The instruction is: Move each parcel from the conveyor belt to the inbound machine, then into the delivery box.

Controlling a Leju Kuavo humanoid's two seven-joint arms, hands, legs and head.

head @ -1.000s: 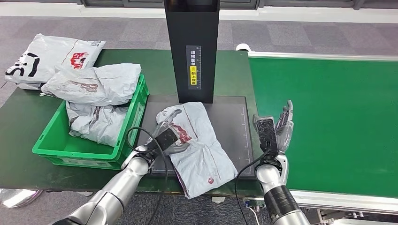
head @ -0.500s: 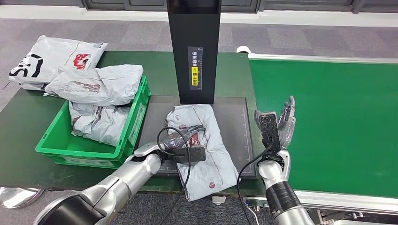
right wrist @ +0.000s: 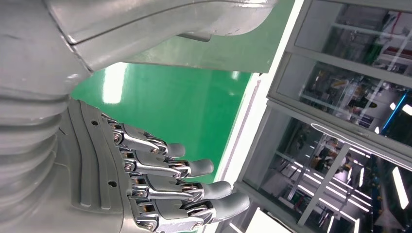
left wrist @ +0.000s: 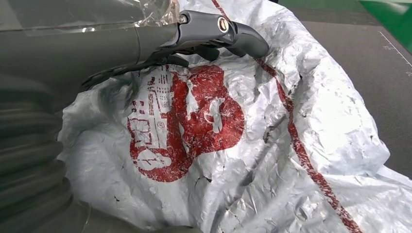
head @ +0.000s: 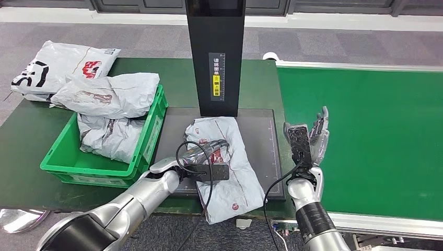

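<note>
1. grey parcel [head: 225, 159] with red print lies on the dark scan plate [head: 261, 136] of the inbound machine [head: 216, 52], one end hanging off the near edge.
2. left hand [head: 206, 157] rests on the parcel; whether its fingers grip it, cannot tell.
3. right hand [head: 308, 144] is raised beside the green conveyor belt [head: 365, 136], fingers straight, spread, empty.
4. green delivery box [head: 62, 157] already has parcels in it.
</note>
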